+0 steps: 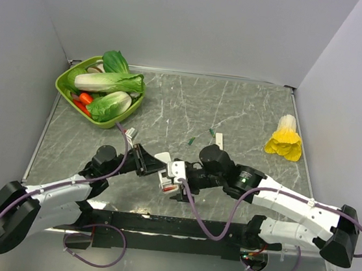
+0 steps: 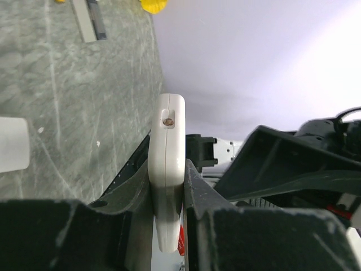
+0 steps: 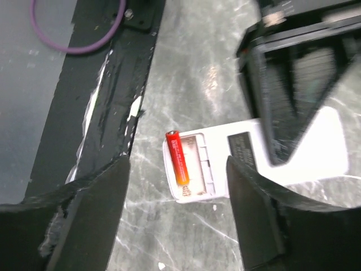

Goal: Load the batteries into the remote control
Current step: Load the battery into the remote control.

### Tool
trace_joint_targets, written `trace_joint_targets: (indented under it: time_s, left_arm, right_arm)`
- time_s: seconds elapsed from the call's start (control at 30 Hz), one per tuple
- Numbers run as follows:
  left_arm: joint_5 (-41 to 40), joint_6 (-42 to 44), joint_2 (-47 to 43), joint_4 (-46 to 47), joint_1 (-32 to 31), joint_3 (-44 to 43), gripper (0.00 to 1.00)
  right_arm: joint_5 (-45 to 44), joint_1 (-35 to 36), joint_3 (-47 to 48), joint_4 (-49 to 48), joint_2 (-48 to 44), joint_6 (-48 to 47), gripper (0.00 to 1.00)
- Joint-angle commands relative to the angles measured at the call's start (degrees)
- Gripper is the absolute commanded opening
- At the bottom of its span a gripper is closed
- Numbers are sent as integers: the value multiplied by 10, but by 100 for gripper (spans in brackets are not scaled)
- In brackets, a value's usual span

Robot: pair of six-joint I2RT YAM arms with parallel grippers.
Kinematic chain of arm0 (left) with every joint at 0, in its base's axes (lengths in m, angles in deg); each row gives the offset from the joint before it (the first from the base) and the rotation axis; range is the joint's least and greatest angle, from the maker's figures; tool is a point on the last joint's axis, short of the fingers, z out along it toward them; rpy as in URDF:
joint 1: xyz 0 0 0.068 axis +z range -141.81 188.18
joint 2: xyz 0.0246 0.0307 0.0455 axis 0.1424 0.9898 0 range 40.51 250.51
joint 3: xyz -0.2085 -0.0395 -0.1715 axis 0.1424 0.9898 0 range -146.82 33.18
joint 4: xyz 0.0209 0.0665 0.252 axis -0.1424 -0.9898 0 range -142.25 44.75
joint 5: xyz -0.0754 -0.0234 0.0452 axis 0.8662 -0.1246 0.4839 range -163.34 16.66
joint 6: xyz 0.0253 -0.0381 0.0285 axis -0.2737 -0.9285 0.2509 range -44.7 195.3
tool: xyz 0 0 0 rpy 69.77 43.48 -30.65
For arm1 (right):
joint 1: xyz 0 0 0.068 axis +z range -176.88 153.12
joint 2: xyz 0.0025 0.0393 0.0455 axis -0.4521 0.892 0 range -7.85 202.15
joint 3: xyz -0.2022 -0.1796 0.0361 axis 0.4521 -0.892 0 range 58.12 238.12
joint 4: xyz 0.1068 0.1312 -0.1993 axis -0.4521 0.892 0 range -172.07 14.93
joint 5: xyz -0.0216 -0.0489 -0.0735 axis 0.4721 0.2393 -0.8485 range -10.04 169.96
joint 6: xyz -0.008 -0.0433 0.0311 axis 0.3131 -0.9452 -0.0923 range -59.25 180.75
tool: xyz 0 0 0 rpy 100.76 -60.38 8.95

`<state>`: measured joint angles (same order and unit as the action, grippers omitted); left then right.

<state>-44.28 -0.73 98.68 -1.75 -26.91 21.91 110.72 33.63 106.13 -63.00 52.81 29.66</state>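
The remote control (image 3: 293,152) lies back-up with its battery bay open. One orange-red battery (image 3: 176,157) sits in the bay's outer slot; the slot beside it looks empty. The second battery is out of view. My left gripper (image 1: 148,162) is shut on the remote, which shows edge-on between its jaws in the left wrist view (image 2: 166,164). My right gripper (image 3: 177,226) is open and empty, hovering over the bay end with a finger on each side. In the top view the right gripper (image 1: 177,182) is just right of the remote (image 1: 172,171).
A green basket (image 1: 63,81) of vegetables stands at the back left. A yellow toy vegetable (image 1: 285,139) lies at the right. A narrow white-and-black bar (image 1: 220,139) and tiny green pieces (image 1: 193,140) lie behind the grippers. A small white piece (image 2: 11,144) lies on the table.
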Motion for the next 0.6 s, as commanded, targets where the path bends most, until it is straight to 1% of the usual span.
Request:
trace_joint_targets:
  time_s: [0.0, 0.03, 0.07, 0.1, 0.13, 0.17, 0.2, 0.23, 0.27, 0.3, 0.33, 0.43, 0.57]
  left_arm:
    - [-29, -38, -18, 49, 12, 19, 2]
    - [-41, -42, -24, 49, 13, 28, 2]
    - [-48, -46, -28, 52, 15, 34, 2]
    - [-54, -58, -31, 61, 20, 41, 2]
    - [-67, -63, -39, 62, 21, 50, 2]
    - [-73, -68, -45, 63, 22, 54, 2]
    - [-80, -72, -50, 59, 24, 56, 2]
    - [-93, -74, -62, 55, 24, 60, 2]
    - [-98, -74, -68, 49, 24, 61, 2]
    - [-105, -73, -75, 42, 24, 61, 2]
    - [-116, -73, -90, 29, 24, 62, 2]
    - [-132, -70, -121, 1, 24, 62, 2]
    - [-149, -65, -150, -26, 24, 60, 2]
  right_arm:
    - [-61, -1, 15, -67, -37, 63, 86]
    - [-84, -1, 19, -73, -41, 85, 91]
    - [-133, 0, 23, -76, -47, 141, 97]
    - [-158, -1, 29, -76, -49, 165, 100]
    - [-176, -1, 38, -74, -50, 188, 100]
    - [-192, -1, 43, -70, -54, 237, 100]
    - [-223, -1, 46, -62, -55, 263, 100]
    - [-235, -1, 51, -60, -56, 288, 100]
    - [-246, 0, 52, -56, -57, 339, 100]
    - [-263, -1, 53, -52, -58, 362, 100]
    - [-274, -1, 53, -49, -57, 404, 100]
    - [-280, 0, 53, -41, -48, 471, 100]
    - [-280, 0, 48, -47, -31, 513, 100]
